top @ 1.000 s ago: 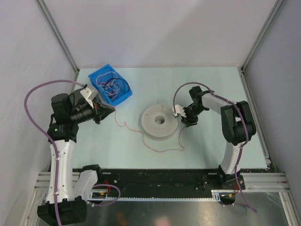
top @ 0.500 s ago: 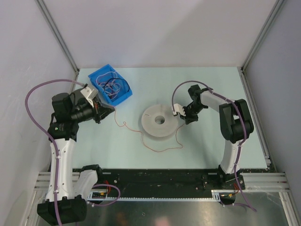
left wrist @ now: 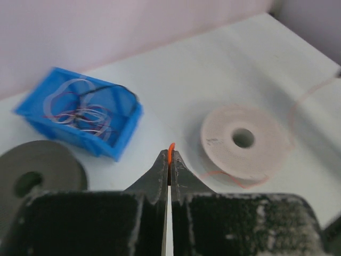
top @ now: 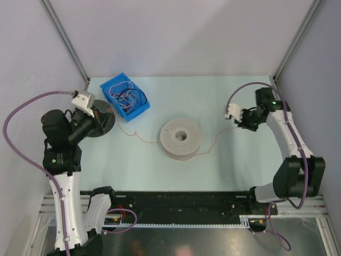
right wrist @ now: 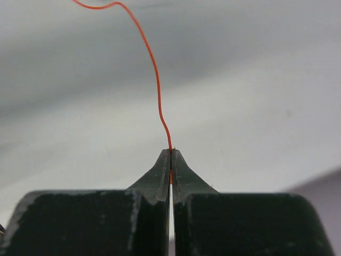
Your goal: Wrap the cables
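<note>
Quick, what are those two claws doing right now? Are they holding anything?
Left gripper: closed, pinching the orange cable.
Right gripper: closed, pinching the orange cable too.

The tabletop (top: 229, 96) is flat and pale green. A white spool (top: 170, 140) lies flat near the middle of it, with its hole facing up. A blue bin (top: 136, 112) sits up and to the left of the white spool, well apart from it. A grey spool (top: 106, 118) lies flat further to the left, just beside the blue bin. A thin orange cable (top: 136, 136) comes from the left to the white spool, bends round its near side and goes off to the right. It is hard to tell if all of it touches the tabletop.
</note>
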Action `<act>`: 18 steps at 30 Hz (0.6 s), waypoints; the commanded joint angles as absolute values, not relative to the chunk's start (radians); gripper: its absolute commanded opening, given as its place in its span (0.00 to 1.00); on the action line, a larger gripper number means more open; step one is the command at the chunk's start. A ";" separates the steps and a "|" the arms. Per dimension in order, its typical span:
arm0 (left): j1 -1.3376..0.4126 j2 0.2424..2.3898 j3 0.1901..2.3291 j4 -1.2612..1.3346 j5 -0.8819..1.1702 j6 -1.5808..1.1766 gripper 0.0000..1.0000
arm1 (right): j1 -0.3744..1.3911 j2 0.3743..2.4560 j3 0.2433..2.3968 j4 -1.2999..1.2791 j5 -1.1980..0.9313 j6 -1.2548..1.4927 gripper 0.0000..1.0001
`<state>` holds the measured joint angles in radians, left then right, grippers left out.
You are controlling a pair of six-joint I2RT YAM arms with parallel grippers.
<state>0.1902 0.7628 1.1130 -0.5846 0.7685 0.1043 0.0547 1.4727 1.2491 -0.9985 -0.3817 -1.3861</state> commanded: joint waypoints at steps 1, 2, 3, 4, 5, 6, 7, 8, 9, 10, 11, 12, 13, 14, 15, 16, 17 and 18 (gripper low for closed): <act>0.203 0.729 1.216 -0.570 0.429 0.049 0.00 | -0.092 1.372 1.229 -1.008 -0.344 -1.368 0.00; 0.204 0.731 1.235 -0.578 0.360 0.048 0.00 | -0.130 1.356 1.229 -0.996 -0.340 -1.367 0.00; 0.203 0.734 1.250 -0.586 0.299 0.050 0.00 | -0.166 1.340 1.229 -0.984 -0.340 -1.369 0.00; 0.204 0.737 1.262 -0.592 0.247 0.055 0.00 | -0.198 1.328 1.229 -0.973 -0.339 -1.373 0.00; 0.206 0.738 1.267 -0.595 0.203 0.063 0.00 | -0.230 1.317 1.229 -0.961 -0.340 -1.376 0.00; 0.208 0.739 1.270 -0.597 0.167 0.071 0.00 | -0.259 1.310 1.229 -0.950 -0.340 -1.382 0.00; 0.211 0.741 1.270 -0.598 0.136 0.079 0.00 | -0.288 1.305 1.229 -0.941 -0.340 -1.391 0.00; 0.218 0.744 1.269 -0.598 0.113 0.090 0.00 | -0.318 1.302 1.229 -0.930 -0.339 -1.403 0.00; 0.225 0.748 1.267 -0.599 0.099 0.100 0.00 | -0.346 1.298 1.228 -0.920 -0.341 -1.414 0.00; 0.237 0.751 1.263 -0.599 0.090 0.109 0.00 | -0.376 1.296 1.228 -0.906 -0.345 -1.425 0.00; 0.249 0.758 1.260 -0.600 0.089 0.120 0.00 | -0.403 1.296 1.226 -0.891 -0.348 -1.435 0.00; 0.262 0.766 1.258 -0.599 0.090 0.129 0.00 | -0.429 1.299 1.223 -0.876 -0.350 -1.445 0.00; 0.278 0.772 1.255 -0.599 0.094 0.139 0.00 | -0.453 1.303 1.221 -0.859 -0.350 -1.454 0.00; 0.291 0.782 1.253 -0.600 0.099 0.151 0.00 | -0.477 1.307 1.220 -0.845 -0.350 -1.464 0.00; 0.306 0.793 1.250 -0.600 0.104 0.165 0.00 | -0.501 1.312 1.219 -0.835 -0.352 -1.478 0.00; 0.319 0.802 1.245 -0.602 0.108 0.180 0.00 | -0.524 1.315 1.218 -0.831 -0.355 -1.492 0.00; 0.331 0.807 1.238 -0.604 0.115 0.197 0.00 | -0.546 1.320 1.217 -0.831 -0.360 -1.509 0.00; 0.344 0.811 1.229 -0.604 0.119 0.213 0.00 | -0.565 1.324 1.216 -0.836 -0.364 -1.524 0.00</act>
